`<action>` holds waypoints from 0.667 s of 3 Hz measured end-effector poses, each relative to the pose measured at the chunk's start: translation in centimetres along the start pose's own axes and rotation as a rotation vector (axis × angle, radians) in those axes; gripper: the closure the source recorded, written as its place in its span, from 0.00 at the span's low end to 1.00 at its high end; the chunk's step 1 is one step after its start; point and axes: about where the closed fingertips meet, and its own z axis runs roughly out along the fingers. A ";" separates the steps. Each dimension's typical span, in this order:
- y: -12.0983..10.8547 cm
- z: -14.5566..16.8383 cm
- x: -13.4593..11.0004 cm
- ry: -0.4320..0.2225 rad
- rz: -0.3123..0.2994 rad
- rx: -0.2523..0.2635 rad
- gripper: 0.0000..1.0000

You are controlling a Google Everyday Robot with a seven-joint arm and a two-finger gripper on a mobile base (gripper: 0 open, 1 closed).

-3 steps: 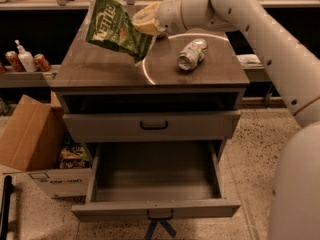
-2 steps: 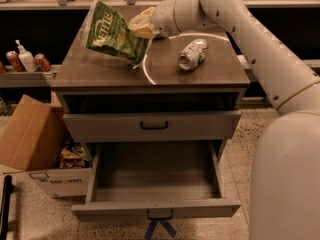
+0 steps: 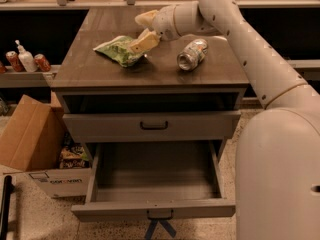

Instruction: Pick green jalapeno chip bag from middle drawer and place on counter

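Note:
The green jalapeno chip bag (image 3: 119, 50) lies flat on the counter (image 3: 150, 69), towards its left side. My gripper (image 3: 145, 30) hangs over the counter just right of the bag, fingers spread open; the lower finger (image 3: 144, 42) rests at the bag's right edge and the upper finger (image 3: 146, 18) is clear of it. The middle drawer (image 3: 155, 181) is pulled out below, with nothing in it; its dark handle with blue tape (image 3: 159, 216) shows at the front edge.
A crushed silver can (image 3: 191, 54) lies on the counter right of my gripper. The drawer with a black bar handle (image 3: 153, 126) is shut. A cardboard box (image 3: 30, 134) and dark snack packets (image 3: 73, 156) sit on the floor at left. Cans and a bottle (image 3: 25, 60) stand on a left shelf.
The bag was held up, shut in my gripper, above the counter's back left. Now it lies flat on the counter and my fingers have opened off it.

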 end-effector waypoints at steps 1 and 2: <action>-0.5 -1.6 -0.4 -0.016 -0.020 0.016 0.00; -1.0 -5.6 -1.7 -0.014 -0.065 0.072 0.00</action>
